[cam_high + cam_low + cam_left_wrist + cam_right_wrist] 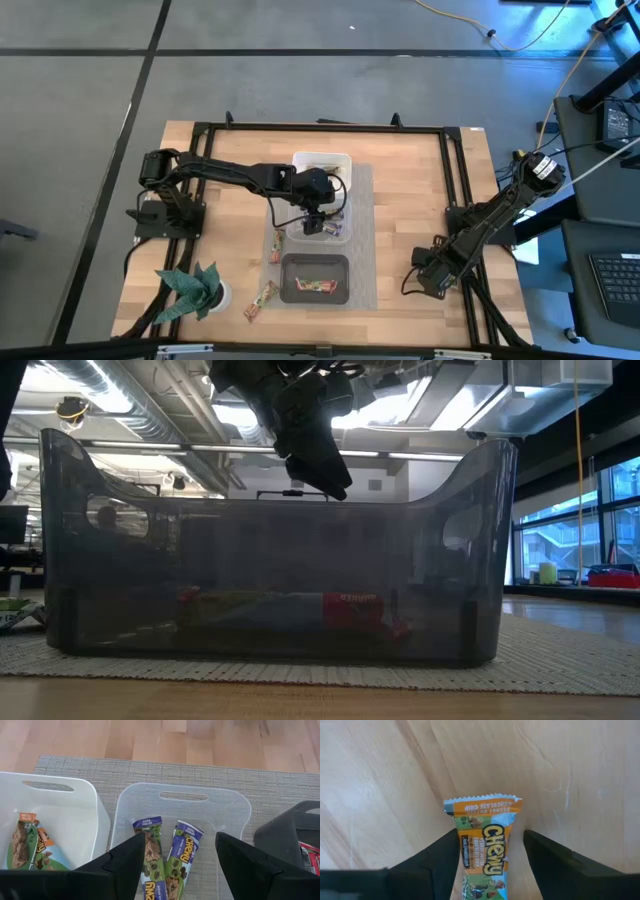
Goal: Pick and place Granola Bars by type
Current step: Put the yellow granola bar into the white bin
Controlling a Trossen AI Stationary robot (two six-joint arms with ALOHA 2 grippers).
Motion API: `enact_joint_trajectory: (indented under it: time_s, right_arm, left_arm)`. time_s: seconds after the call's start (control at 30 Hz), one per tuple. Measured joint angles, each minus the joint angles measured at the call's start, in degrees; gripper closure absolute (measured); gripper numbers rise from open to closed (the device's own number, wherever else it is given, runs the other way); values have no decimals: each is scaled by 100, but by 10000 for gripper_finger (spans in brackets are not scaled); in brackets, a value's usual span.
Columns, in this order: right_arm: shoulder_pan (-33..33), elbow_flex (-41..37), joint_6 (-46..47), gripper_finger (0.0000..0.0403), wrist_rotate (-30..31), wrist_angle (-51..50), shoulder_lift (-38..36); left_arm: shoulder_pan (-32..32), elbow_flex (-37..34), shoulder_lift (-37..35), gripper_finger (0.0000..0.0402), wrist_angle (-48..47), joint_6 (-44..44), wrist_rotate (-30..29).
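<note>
My left gripper [314, 222] [180, 850] hangs open above the clear tub [200, 790], touching nothing. Two purple-blue granola bars [150, 850] [182, 852] lie side by side on that tub's floor. The white tub [75, 795] holds orange-wrapped bars [30, 845]. The black tub [315, 262] holds a red bar [315, 287]. My right gripper [420, 280] [491, 850] is low over the table's right near part. It is open, with one finger on each side of an orange-wrapped bar [485, 820] lying on the wood. My right gripper's fingers stand on either side of the orange-wrapped bar's near half [485, 860], pointing almost straight down at the table. I cannot tell whether they touch it. My left gripper touches nothing.
The three tubs stand in a row on a grey mat [365, 250]. Two loose bars [278, 245] [262, 298] lie left of the tubs. A green toy plant [190, 290] stands at the near left corner. In the low view the black tub's wall [270, 540] fills the foreground.
</note>
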Motion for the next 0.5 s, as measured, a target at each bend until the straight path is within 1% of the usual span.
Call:
enact_joint_trajectory:
  time_s: [0.27,0.5]
  right_arm:
    - [-1,-7,7,228,2,-27,2]
    - [-2,-9,20,256,2,-35,2]
  left_arm:
    - [0,0,0,167,-1,0,0]
    - [0,0,0,167,-1,0,2]
